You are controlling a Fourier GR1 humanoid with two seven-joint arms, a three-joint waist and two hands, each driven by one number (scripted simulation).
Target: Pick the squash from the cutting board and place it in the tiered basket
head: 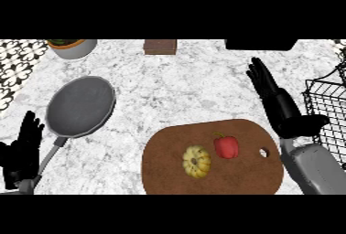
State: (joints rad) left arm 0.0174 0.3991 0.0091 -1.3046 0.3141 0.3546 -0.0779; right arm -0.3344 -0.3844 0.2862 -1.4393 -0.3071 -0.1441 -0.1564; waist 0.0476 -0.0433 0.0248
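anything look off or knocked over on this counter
Nothing stands out. The squash and the pepper lie side by side on the cutting board, the pan sits flat on the counter, and nothing is spilled. The right robot hand is open between board and basket; the left robot hand rests open at the left edge.

On the marbled bench (175,87), a yellow squash (197,161) lies on the brown cutting board (169,178) just beside a red pepper (226,146). The right hand (280,107) reaches out with straight fingers between the board's far right edge and the wire tiered basket (327,109). At the left lies a grey pan (79,106), with the left hand (24,148) resting open, fingers up, beside its handle.
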